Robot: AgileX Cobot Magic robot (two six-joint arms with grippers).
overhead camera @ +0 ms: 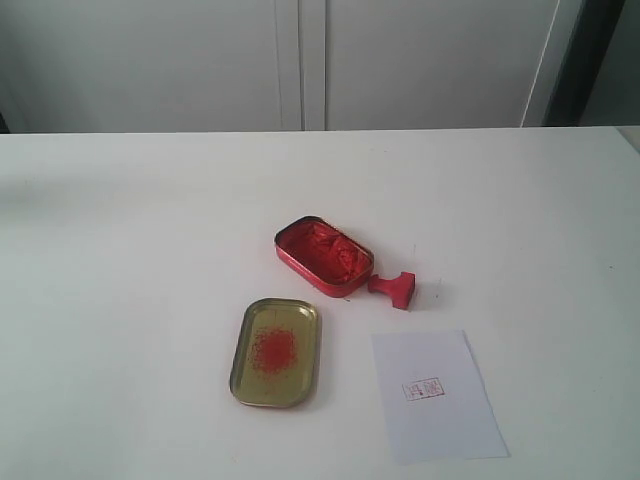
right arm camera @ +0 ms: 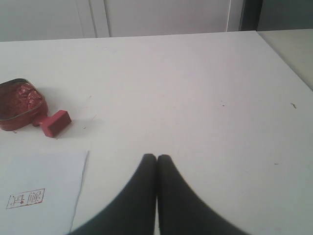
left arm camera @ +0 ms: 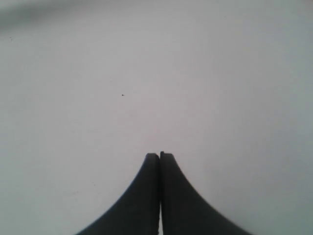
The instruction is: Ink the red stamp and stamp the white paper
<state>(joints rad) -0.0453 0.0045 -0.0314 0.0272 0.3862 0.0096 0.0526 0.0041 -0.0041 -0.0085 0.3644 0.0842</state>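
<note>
The red stamp (overhead camera: 394, 287) (right arm camera: 55, 123) lies on its side on the table, its handle against the red ink tin (overhead camera: 324, 255) (right arm camera: 19, 104). The white paper (overhead camera: 435, 394) (right arm camera: 41, 196) lies near the front, carrying a small red square print (overhead camera: 423, 389) (right arm camera: 25, 199). Neither arm shows in the exterior view. My left gripper (left arm camera: 160, 155) is shut with nothing between its jaws, over bare white tabletop. My right gripper (right arm camera: 156, 157) is shut and empty too, over the table beside the paper's edge, well away from the stamp.
A gold-coloured tin lid (overhead camera: 277, 352) with a red smudge lies left of the paper. The white table's back edge meets white cabinet doors (overhead camera: 300, 60). The table's right edge (right arm camera: 286, 61) shows in the right wrist view.
</note>
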